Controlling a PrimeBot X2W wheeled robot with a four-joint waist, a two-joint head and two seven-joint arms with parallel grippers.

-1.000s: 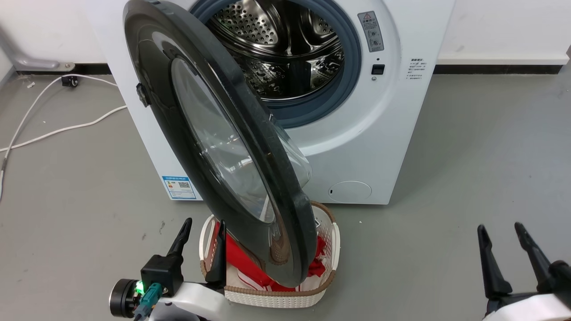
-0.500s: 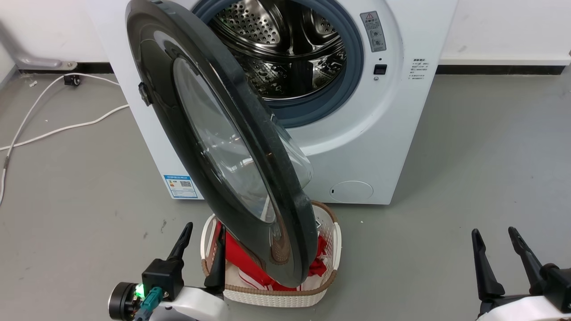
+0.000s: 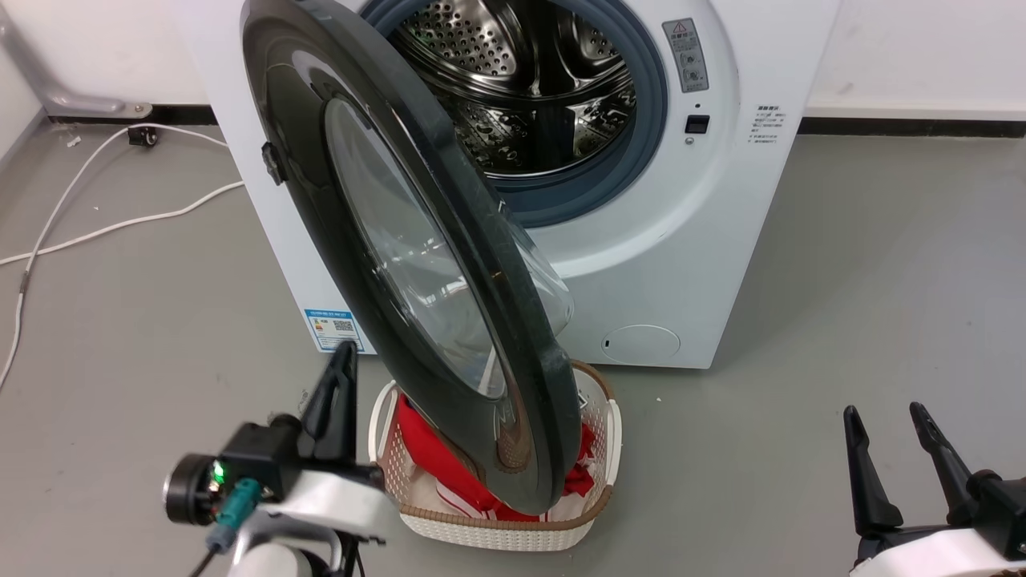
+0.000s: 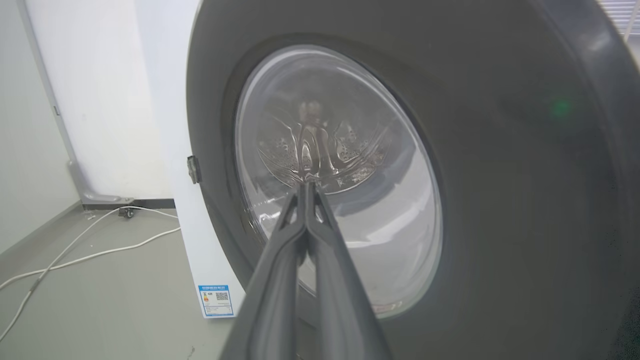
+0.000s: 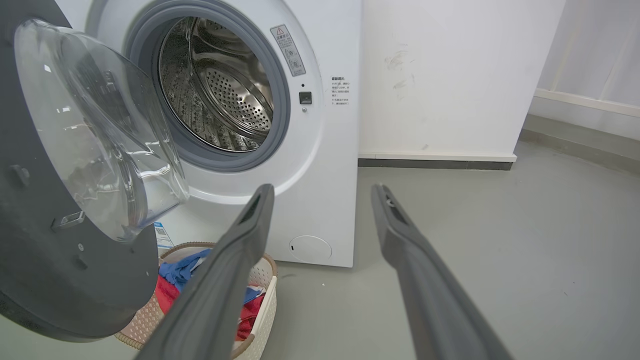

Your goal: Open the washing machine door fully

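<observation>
Floor (image 3: 842, 280) grey, wall (image 3: 922, 48) white; left gripper (image 4: 306, 186) jaws closed, right gripper (image 3: 883, 413) jaws apart.

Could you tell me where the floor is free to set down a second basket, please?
The grey floor right of the washing machine, up to the right gripper, is bare. Left of it, a white cable crosses the floor. It is crowded below the washing machine door: the laundry basket and left gripper sit there.
</observation>
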